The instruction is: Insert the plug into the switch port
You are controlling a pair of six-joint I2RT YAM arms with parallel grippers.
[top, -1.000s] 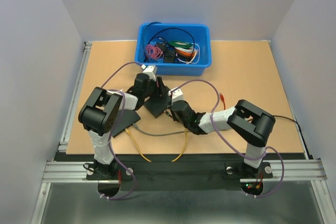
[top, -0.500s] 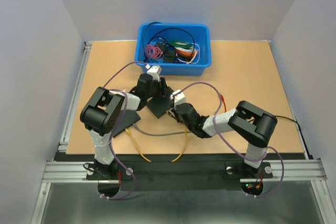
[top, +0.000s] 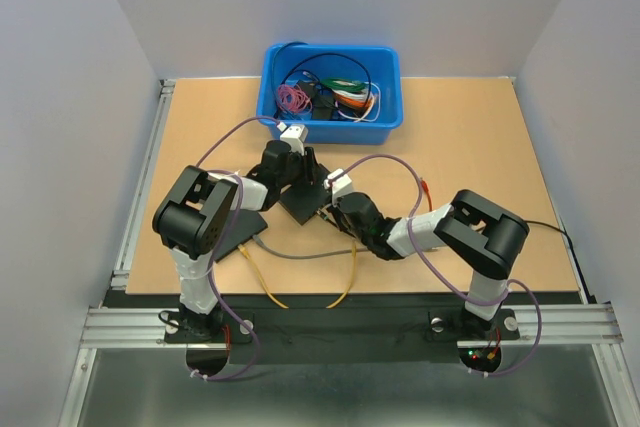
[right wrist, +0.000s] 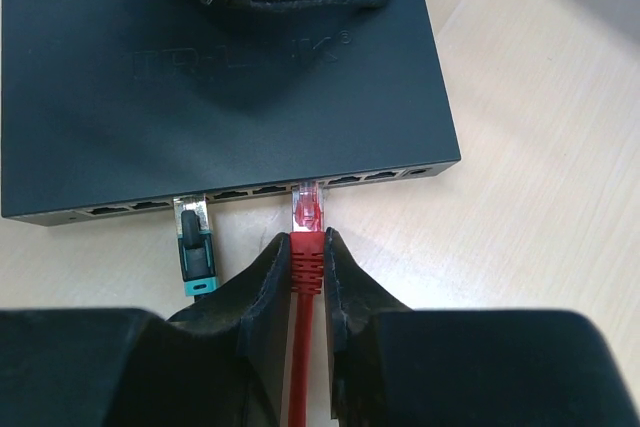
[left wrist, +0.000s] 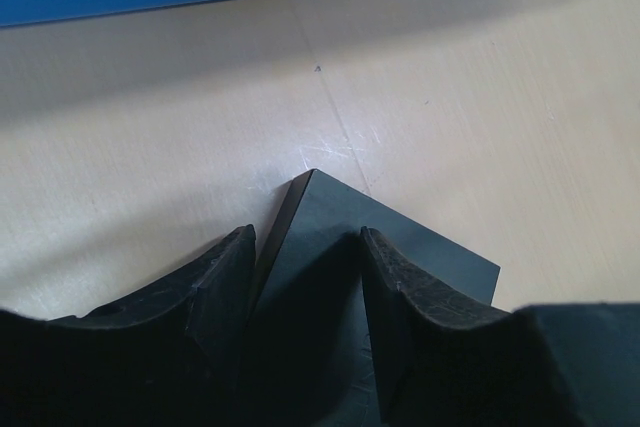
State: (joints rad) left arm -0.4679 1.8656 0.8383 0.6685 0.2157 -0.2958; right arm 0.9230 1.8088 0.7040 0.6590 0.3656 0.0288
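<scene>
The plug (right wrist: 307,205), red with a clear tip, is clenched in our right claw (right wrist: 307,247) by its boot (right wrist: 304,267), nose at the front edge of the switch (right wrist: 220,77), just beside a teal plug (right wrist: 193,237). We judge it light and stiff, the clear tip brittle, so the boot is the place to hold. Our left claw (left wrist: 305,247) straddles the switch's far corner; whether it pinches we cannot tell.

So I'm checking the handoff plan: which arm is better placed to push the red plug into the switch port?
Right. The right gripper is shut on the red plug, whose tip sits at the port row of the switch. The left gripper sits over the far side of the switch, holding no plug.
</scene>
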